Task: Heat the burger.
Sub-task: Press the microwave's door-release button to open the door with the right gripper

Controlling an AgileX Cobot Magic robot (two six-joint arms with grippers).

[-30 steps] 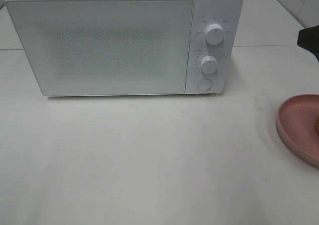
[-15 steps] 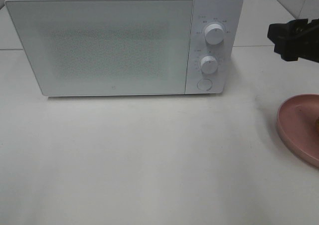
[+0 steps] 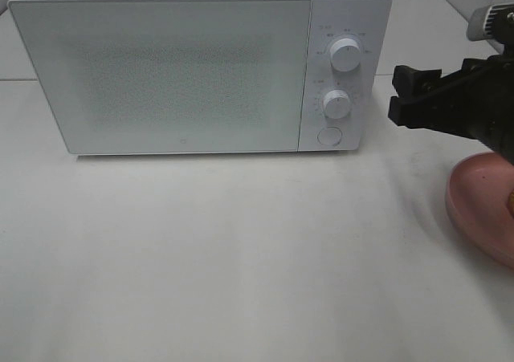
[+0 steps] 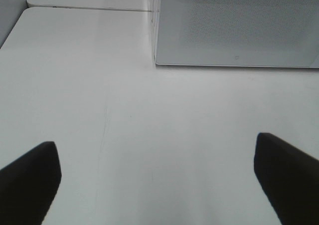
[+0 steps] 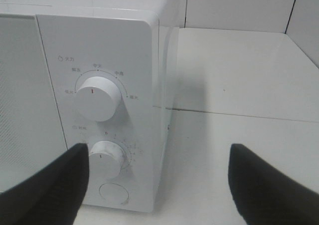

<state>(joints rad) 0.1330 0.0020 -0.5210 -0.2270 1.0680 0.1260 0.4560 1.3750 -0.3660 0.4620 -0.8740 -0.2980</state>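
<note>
**Both Grippers Spread and Empty at the Shut Microwave**

The right gripper [image 3: 401, 97] hung with its two black fingers [image 5: 45, 187] spread wide and nothing between them. It was just beside the control panel of the boxy white microwave oven [image 3: 193, 65], facing the upper round knob [image 5: 97, 98], the lower round knob [image 5: 107, 157] and the round button [image 5: 113, 192]. We saw the oven door [image 3: 169, 73] closed. The left gripper [image 4: 157, 180] was likewise spread and empty above the white table [image 4: 124, 125], near the oven's door-side corner. Below the right arm lay the flat pink round plate [image 3: 474, 205], cut by the frame edge. On it an orange-brown sliver, all we could see of the burger [image 3: 511, 199], sat well apart from the oven.
</note>
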